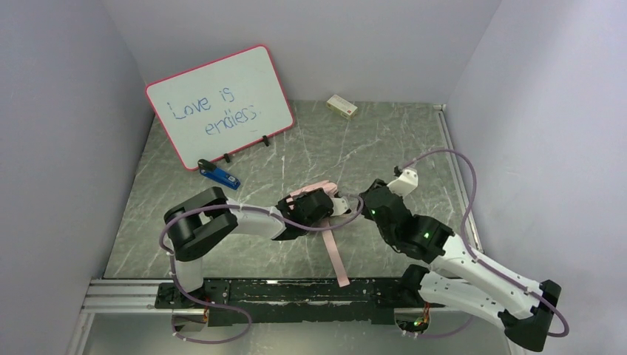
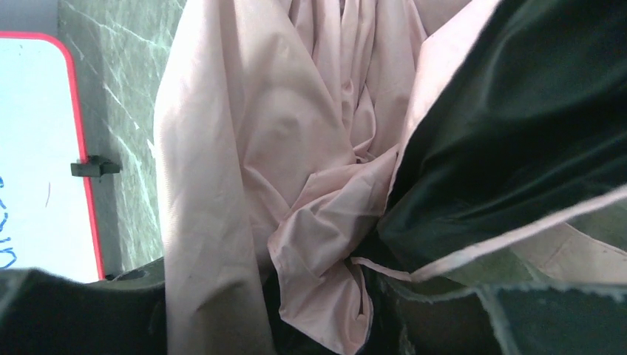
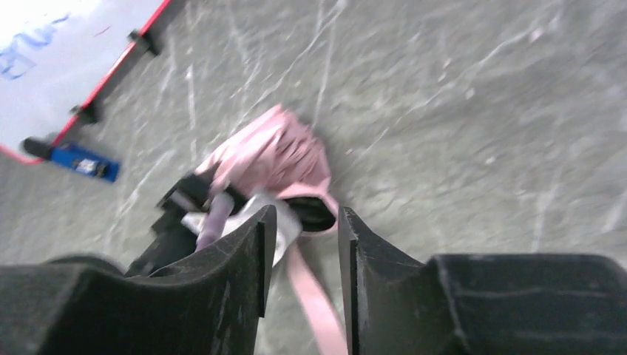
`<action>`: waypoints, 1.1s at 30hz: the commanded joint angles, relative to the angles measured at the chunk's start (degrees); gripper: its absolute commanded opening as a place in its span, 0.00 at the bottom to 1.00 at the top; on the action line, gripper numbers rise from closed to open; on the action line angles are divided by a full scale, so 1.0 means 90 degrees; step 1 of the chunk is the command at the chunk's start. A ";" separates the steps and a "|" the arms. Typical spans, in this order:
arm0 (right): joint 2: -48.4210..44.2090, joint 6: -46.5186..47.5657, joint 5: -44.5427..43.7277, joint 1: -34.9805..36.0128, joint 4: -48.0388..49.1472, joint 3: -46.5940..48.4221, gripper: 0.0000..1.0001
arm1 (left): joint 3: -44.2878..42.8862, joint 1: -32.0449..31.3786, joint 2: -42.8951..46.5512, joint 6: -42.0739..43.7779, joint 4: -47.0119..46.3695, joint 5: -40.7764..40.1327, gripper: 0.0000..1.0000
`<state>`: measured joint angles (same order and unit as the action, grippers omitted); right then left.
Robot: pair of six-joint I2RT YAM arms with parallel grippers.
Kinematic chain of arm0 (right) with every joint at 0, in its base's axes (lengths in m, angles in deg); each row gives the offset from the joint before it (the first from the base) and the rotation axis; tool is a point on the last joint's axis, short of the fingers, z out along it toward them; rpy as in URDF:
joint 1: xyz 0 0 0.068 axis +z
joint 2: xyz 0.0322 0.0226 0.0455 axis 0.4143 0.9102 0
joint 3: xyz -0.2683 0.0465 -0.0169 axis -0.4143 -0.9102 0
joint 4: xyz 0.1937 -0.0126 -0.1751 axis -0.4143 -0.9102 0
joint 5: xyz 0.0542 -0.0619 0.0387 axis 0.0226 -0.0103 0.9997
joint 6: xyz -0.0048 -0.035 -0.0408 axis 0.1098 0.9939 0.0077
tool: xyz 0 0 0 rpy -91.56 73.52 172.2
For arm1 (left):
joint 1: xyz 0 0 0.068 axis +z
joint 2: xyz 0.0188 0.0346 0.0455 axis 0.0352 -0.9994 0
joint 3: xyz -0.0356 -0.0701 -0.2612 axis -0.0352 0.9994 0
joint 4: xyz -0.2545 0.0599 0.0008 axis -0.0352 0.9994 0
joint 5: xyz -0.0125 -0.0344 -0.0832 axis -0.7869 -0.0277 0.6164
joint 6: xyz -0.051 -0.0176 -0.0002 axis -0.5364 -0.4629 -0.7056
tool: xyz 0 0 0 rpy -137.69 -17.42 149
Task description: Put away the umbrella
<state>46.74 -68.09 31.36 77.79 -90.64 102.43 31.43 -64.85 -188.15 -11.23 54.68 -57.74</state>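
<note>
The grey marbled bench (image 1: 384, 140) fills the floor of a white-walled booth. Propped at its far left corner leans a pink-framed whiteboard (image 1: 222, 103) with "Love is endless" in blue marker.

The two arms reach in from the near edge and meet around the middle of the bench. The left arm (image 1: 222, 222) lies low, stretched to the right. The right arm (image 1: 444, 255) bends in from the near right corner.

Between them, on the bench, is the umbrella (image 1: 309, 191), folded down into a loose bundle. Its canopy is pale pink outside, with black lining showing where the folds turn over. Its pink strap (image 1: 336, 255) trails away from the bundle toward the near edge and lies flat on the bench.

The left claw (image 1: 314, 208) sits right on the bundle. From its own wrist, the crumpled pink and black cloth runs down between its dark fingers, so it looks to be pinching the canopy.

The right claw (image 1: 367, 200) hangs just to the right of the umbrella. Its fingers (image 3: 244, 251) are spread with nothing between them, and the bundle and strap show through the gap.

A blue stapler (image 1: 219, 175) lies just in front of the whiteboard's foot. A small cream box (image 1: 341, 106) rests by the back wall, well apart from everything else.
</note>
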 commanded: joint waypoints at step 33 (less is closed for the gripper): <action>0.5159 1.0922 0.9908 -0.4341 0.2036 0.2992 0.78 | 0.1177 -0.1789 -0.1783 0.3109 -0.2846 -0.1908 0.05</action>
<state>91.77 7.46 106.76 39.13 -63.01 129.11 38.41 -77.94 -199.04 13.31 26.71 -79.95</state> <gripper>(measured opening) 0.779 0.500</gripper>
